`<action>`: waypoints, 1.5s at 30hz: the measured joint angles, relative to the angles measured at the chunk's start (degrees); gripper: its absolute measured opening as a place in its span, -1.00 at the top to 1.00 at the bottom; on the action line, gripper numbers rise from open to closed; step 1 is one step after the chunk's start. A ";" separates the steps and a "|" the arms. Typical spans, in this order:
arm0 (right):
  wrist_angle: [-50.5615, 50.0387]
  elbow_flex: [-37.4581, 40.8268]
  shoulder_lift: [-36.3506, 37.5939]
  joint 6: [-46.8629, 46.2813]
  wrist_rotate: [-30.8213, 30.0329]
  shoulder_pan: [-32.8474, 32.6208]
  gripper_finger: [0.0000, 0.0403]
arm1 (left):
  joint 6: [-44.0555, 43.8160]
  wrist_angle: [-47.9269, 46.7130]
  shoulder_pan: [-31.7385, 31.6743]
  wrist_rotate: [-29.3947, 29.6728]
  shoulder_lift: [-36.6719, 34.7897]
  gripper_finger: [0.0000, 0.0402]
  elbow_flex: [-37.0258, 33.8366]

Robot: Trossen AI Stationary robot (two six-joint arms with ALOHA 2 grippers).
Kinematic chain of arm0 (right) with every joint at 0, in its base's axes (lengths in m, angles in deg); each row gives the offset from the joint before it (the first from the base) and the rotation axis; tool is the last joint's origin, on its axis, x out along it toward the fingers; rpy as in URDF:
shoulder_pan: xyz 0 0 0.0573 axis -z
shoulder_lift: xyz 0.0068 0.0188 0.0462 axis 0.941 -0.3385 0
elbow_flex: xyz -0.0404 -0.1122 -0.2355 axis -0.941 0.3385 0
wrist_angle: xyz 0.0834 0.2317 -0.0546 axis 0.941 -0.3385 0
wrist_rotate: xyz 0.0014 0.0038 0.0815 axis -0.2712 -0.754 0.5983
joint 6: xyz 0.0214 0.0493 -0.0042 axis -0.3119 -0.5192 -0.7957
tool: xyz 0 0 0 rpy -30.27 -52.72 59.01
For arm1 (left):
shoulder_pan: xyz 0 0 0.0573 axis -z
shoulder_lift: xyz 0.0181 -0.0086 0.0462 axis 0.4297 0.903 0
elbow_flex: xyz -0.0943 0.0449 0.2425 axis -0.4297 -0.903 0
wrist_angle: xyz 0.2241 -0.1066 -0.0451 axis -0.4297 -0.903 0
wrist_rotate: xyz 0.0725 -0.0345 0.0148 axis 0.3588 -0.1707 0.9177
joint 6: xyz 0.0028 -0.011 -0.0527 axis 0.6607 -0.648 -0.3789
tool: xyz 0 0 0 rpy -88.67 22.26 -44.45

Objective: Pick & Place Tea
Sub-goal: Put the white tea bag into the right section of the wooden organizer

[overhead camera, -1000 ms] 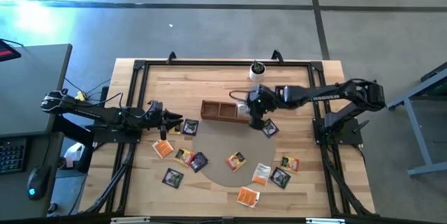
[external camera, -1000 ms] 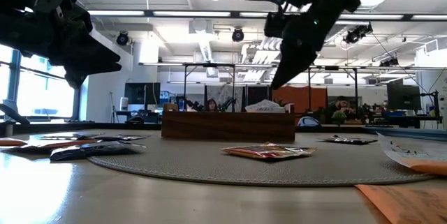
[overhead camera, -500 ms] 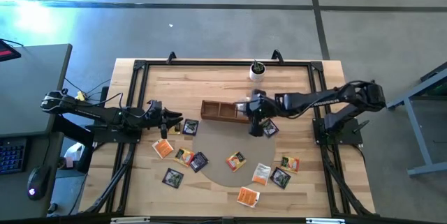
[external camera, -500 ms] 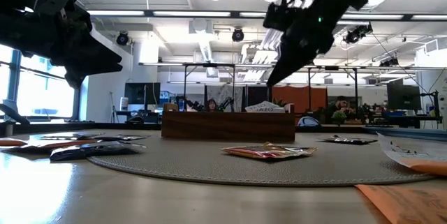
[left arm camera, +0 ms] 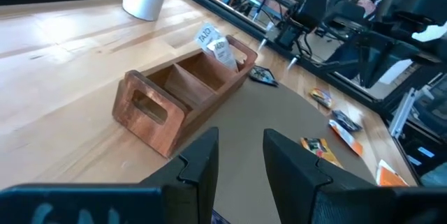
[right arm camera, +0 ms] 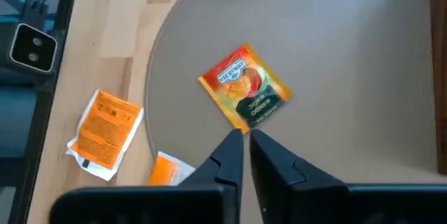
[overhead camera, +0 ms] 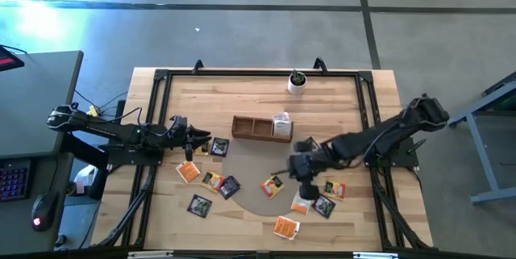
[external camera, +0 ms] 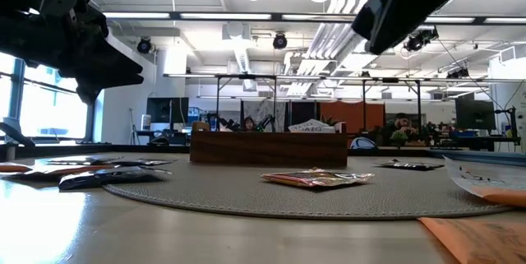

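Right gripper hangs over the round grey mat, above and just beside the flat square orange-and-green tea sachet near the mat's middle; in the right wrist view its two dark fingers are pinched nearly together with nothing between them, their tips pointing at the sachet's lower corner. Two whitish sachets stand upright in the end compartment of the brown wooden divided box; the other compartments look bare. The remaining sachets lie loose across the mat and the light wooden table, among them a bright orange packet on bare wood off the mat's rim. Left gripper waits at the table's left side, fingers parted and empty, facing the box. Judged risks: with the jaws this close, a straight descent would press onto the sachet instead of straddling it, so they need to spread first. The sachet is thin and lies flat on textured mat, so the fingertips may skate over it or push it away. It sits rotated to the finger line, so a corner-only pinch could let it swing or drop in transit. The small white cup with a green plant stands behind the box, near the drop path.
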 joint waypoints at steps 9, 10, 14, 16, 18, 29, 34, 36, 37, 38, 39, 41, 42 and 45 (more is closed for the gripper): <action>0.02 0.00 -7.01 -4.97 -1.21 -3.37 0.36 | -0.11 0.01 0.00 -3.13 -0.02 0.44 0.00; 0.16 0.00 -8.37 -4.92 -0.03 -3.36 0.32 | -0.11 0.00 0.00 -3.07 -0.01 0.44 0.00; 0.04 0.02 -12.90 -4.83 4.94 -3.30 0.20 | -0.08 0.00 0.00 -3.05 -0.02 0.44 0.00; -0.50 0.02 -14.46 -4.81 6.40 -3.30 0.17 | -0.08 0.00 0.00 -3.03 -0.02 0.44 0.00; -0.77 0.07 -15.65 -4.74 6.82 -3.30 0.16 | -0.06 0.02 0.00 -3.03 0.00 0.44 0.00; -1.40 0.07 -16.72 -4.74 12.98 -3.33 0.41 | 0.03 0.02 0.00 -2.99 -0.02 0.44 0.00; -1.48 0.07 -16.74 -4.71 12.88 -2.51 0.80 | 0.03 0.00 0.00 -2.98 -0.02 0.44 0.00; -1.48 0.07 -16.74 -3.91 13.51 -2.39 0.94 | 0.03 0.02 0.00 -2.96 -0.02 0.44 0.00; -1.48 0.07 -16.74 -3.24 13.68 -2.39 0.97 | 0.03 0.00 0.00 -2.97 0.00 0.44 0.00; -1.48 0.07 -16.74 -2.70 13.89 -2.43 0.96 | 0.03 0.01 0.00 -2.96 0.00 0.44 0.00; -1.48 0.07 -16.74 -2.33 14.04 -2.43 0.94 | 0.03 0.00 0.00 -2.96 -0.02 0.44 0.00; -1.48 0.07 -16.74 -1.70 14.18 -2.45 0.93 | 0.03 0.02 0.00 -2.96 -0.02 0.44 0.00; -1.45 0.07 -16.74 -1.19 14.18 -2.44 0.94 | 0.03 0.01 0.00 -2.94 -0.02 0.44 0.00; -1.35 0.07 -16.46 0.97 13.14 -2.41 0.98 | 0.03 0.02 0.00 -2.93 -0.01 0.44 0.00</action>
